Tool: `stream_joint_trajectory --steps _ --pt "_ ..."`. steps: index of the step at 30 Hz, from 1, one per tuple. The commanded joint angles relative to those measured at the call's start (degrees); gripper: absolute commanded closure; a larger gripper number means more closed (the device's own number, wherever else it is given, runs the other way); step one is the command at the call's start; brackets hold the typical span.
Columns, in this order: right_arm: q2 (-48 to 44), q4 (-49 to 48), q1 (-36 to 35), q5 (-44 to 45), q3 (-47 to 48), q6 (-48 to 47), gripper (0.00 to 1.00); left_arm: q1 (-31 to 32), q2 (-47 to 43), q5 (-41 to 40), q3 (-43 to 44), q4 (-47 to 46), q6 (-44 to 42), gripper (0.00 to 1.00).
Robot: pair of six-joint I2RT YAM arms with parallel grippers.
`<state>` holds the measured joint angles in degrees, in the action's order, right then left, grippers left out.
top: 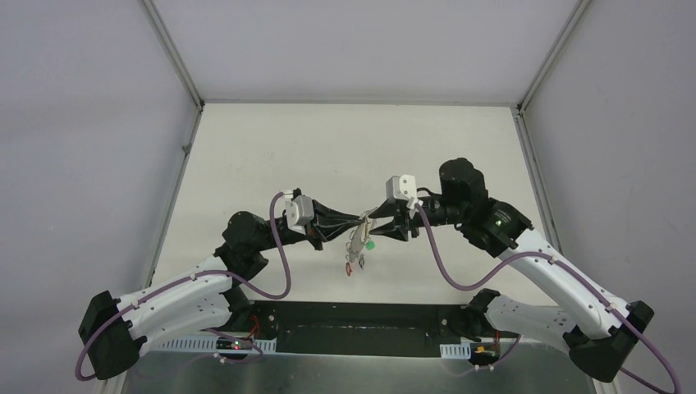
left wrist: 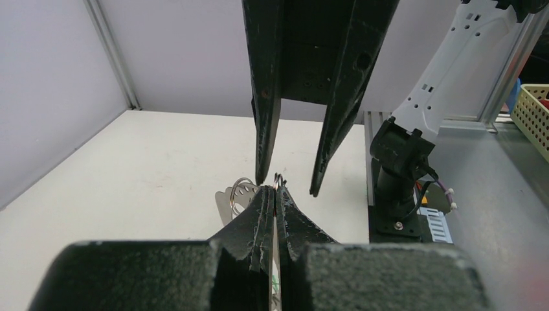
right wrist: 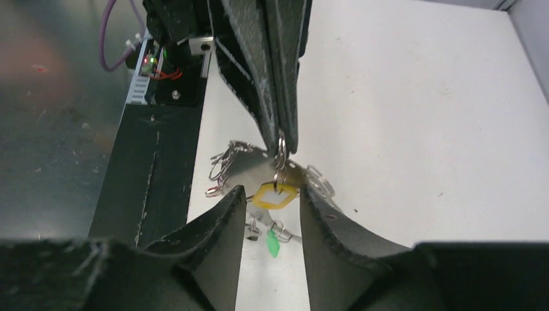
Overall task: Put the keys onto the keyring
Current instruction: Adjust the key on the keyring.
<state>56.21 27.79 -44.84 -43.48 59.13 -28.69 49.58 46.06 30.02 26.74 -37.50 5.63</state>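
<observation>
Yellow tag [right wrist: 275, 194] hangs from the ring [right wrist: 281, 144] pinched in the left jaws, so the right jaws, spread either side, should close squarely without tugging it loose.

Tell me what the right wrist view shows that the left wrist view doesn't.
Only the right wrist view: a yellow tag showing between the right gripper's open jaws. Only the left wrist view: a yellow basket at the far right edge. Both: the left gripper, jaws shut on a small metal ring, facing the right gripper.
</observation>
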Motion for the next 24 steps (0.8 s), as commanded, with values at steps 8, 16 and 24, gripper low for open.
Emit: stream_joint_trajectory --steps 8,16,24 --pt "1.4 -13.5 -0.3 -0.7 1.4 10.0 0.75 0.6 -0.7 -0.7 1.7 -4.1 0.2 1.00" --pt "1.6 -13.7 -0.3 -2.4 0.3 10.0 0.80 0.6 -0.8 -0.8 1.7 -4.2 0.2 1.00" --pt "1.7 -13.3 -0.3 -2.9 -0.6 9.7 1.00 0.6 -0.6 -0.9 1.8 -5.0 0.2 1.00"
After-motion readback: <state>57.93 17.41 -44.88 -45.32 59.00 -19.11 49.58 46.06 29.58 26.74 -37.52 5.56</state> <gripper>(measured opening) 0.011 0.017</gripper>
